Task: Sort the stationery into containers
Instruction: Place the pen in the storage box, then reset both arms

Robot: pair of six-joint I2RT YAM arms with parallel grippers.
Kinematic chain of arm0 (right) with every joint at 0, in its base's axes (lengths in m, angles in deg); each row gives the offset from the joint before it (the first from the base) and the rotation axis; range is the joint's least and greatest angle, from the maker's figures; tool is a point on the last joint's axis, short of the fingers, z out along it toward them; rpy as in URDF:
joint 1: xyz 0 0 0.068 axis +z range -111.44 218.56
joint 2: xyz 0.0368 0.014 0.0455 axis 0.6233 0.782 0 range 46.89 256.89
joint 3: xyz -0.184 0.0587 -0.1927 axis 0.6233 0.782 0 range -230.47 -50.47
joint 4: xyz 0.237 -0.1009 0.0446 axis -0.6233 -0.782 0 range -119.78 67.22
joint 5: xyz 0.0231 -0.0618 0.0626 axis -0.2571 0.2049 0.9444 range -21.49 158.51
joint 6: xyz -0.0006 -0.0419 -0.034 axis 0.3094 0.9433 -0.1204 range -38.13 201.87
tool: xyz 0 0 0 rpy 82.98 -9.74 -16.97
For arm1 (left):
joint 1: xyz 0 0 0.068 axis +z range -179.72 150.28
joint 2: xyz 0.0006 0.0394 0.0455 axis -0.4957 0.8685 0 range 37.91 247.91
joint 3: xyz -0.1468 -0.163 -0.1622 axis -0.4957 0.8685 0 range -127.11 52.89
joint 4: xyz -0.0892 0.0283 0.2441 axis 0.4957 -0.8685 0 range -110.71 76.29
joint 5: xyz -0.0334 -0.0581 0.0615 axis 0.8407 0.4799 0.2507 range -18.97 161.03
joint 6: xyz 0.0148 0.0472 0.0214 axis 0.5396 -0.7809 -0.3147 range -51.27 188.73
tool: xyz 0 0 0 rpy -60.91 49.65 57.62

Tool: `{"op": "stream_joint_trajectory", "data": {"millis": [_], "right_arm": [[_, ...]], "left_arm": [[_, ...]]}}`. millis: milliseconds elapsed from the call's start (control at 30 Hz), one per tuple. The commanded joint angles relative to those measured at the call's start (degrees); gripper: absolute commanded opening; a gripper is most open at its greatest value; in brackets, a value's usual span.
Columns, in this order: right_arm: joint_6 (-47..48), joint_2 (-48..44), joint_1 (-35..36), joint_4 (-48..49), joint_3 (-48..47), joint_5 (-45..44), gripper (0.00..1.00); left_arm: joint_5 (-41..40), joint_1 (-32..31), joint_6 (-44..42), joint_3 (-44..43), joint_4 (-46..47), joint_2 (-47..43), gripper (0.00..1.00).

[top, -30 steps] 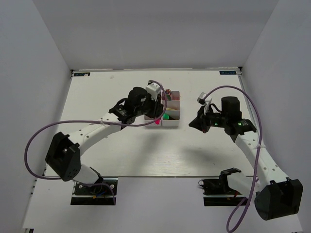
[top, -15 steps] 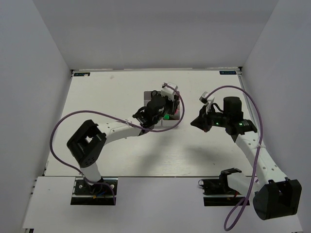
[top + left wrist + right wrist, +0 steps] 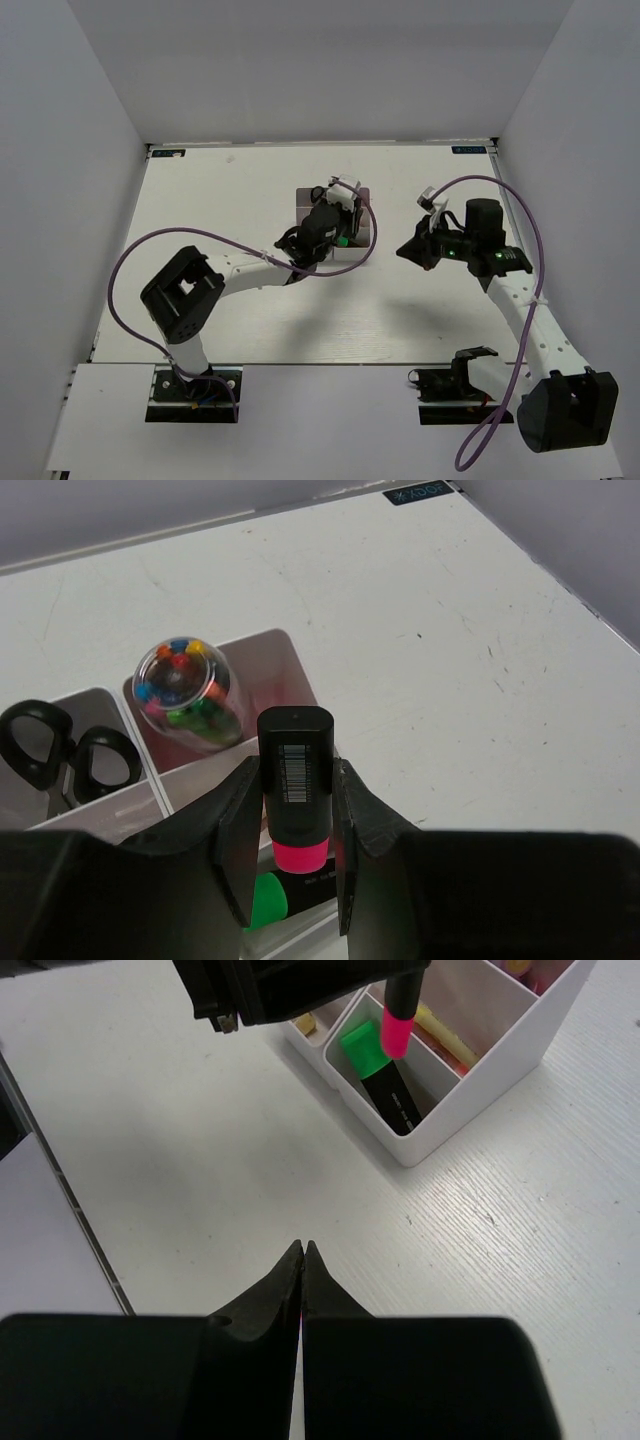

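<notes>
Above the bins [image 3: 490, 1080], our left gripper [image 3: 295, 805] has swung in, pinching the pink highlighter [image 3: 295, 750] over the green highlighter [image 3: 362, 1048]; we judge release next.

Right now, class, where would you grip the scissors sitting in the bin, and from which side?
Grip the black handle loops of the scissors from above. They stand handles-up in their bin, and its walls hide the blades and block any sideways approach.
</notes>
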Motion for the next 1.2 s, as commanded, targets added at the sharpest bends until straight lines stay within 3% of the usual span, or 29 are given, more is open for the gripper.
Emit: {"op": "stream_joint_trajectory", "data": {"millis": [0,467,567,633,733,867,1067,1133,1167], "right_arm": [[-1.1,-1.1,-0.7,1.8,0.4,1.4,0.00],[-1.6,-1.2,-3.0,1.8,0.5,3.9,0.00],[-1.7,-1.1,-3.4,1.8,0.4,4.7,0.00],[-1.8,-1.4,-3.9,1.7,0.6,4.9,0.00],[-2.0,-1.4,-4.3,1.5,0.5,5.6,0.00],[-2.1,-1.0,-4.6,1.6,0.5,6.4,0.00],[-2.3,-1.0,-5.5,1.5,0.5,7.9,0.00],[-2.2,-0.9,-5.8,1.5,0.4,9.0,0.55],[-2.1,-1.0,-5.9,1.1,0.4,9.8,0.90]], "left_arm": [[-1.1,-0.4,1.9,1.7,2.5,-0.1,0.00],[-3.1,-1.0,2.4,2.2,3.8,4.1,0.02],[-4.4,-1.5,2.7,2.1,4.3,4.8,0.19],[-4.9,-1.8,2.9,2.4,4.5,4.8,0.45],[-5.1,-2.3,2.5,2.8,4.3,4.2,0.49],[-5.4,-2.4,2.0,3.6,4.2,2.9,0.66],[-5.5,-3.2,0.5,4.5,4.4,-0.6,0.73],[-5.0,-4.8,-2.6,4.4,4.2,-4.3,0.73],[-4.9,-5.3,-3.6,3.6,2.4,-5.6,0.73]]}}
